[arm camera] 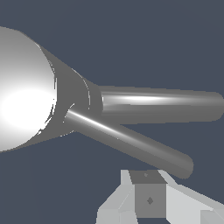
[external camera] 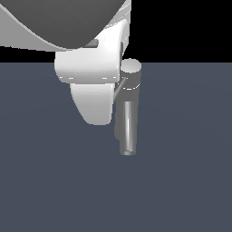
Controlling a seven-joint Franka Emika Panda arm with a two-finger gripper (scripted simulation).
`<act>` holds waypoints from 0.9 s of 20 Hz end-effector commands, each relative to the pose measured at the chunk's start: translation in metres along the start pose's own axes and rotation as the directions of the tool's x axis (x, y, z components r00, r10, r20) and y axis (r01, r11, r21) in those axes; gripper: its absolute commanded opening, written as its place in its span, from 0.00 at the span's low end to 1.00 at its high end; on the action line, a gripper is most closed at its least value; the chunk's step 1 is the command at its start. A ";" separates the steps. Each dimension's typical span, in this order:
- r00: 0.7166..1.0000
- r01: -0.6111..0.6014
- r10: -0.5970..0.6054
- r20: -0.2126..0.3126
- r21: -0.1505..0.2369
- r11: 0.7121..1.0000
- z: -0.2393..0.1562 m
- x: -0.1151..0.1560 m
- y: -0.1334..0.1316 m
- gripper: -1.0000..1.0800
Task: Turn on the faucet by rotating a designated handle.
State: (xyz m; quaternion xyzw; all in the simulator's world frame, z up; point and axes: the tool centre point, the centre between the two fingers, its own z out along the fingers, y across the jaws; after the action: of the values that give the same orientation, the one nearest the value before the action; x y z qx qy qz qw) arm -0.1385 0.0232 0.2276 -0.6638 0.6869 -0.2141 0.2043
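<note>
Fingers just beside the handle, spread unclear

The faucet's bright round cap looms close, with the thick spout and slimmer handle fanning outward; one end effector finger sits just beside the handle's tip.

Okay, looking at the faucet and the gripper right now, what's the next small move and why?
Probably ease the gripper sideways against the handle to start turning it. In the wrist view one fingertip sits just beside the thin rod's free end, not clearly touching. In the exterior view the gripper hangs close beside the faucet, hiding much of the rod.
</note>
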 end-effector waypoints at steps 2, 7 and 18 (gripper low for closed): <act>1.000 -0.012 0.012 -0.008 -0.007 1.000 0.001 0.010 0.009 0.00; 1.000 -0.002 0.002 -0.002 -0.001 1.000 0.000 0.008 0.006 0.00; 1.000 -0.005 0.005 -0.003 -0.002 1.000 0.000 0.028 0.009 0.00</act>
State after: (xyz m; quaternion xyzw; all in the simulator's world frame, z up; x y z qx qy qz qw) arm -0.1459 0.0047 0.2233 -0.6680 0.6831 -0.2131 0.2042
